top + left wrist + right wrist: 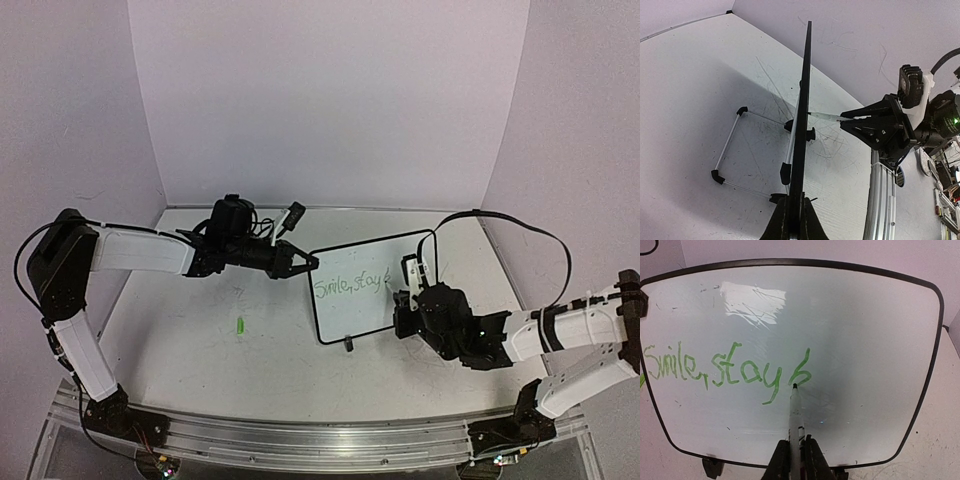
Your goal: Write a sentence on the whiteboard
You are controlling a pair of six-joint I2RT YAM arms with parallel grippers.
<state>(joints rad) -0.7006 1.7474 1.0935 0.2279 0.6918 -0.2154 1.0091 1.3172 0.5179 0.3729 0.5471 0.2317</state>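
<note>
The sentence point(725, 371) in thin green cursive, reading "Smile, stay" and then a single "b", running from the left edge to about the middle of the whiteboard point(865, 340). Right half of the glossy white face bare, apart from a bright patch of glare point(755, 302) above the first word. Black-framed, rounded at the corners, standing on its lower edge on the table point(200, 350), right of centre and facing the right arm. Small black clip foot point(712, 465) under the lower left corner. Marker point(794, 412) with its tip touching the board just below the "b", pinched between the closed fingers of the right gripper point(795, 457), which blocks the lower middle of the frame in the right wrist view and hides the board's right edge from above. Left gripper point(792, 220) pressed together on the thin black frame at the board's upper left edge, seen edge-on from its own wrist. Behind the board, a thin wire frame point(727, 150) with black corner pieces lying flat on the table and reaching to the board's base. Faint grey scribbles point(830, 140) on the tabletop on the writing side. Small green piece point(241, 325) lying alone on the table, well apart from the board, nearer the left arm. Aluminium rail point(320, 440) along the near edge, carrying both arm bases. Black cable point(500, 220) arching over the right arm.
</note>
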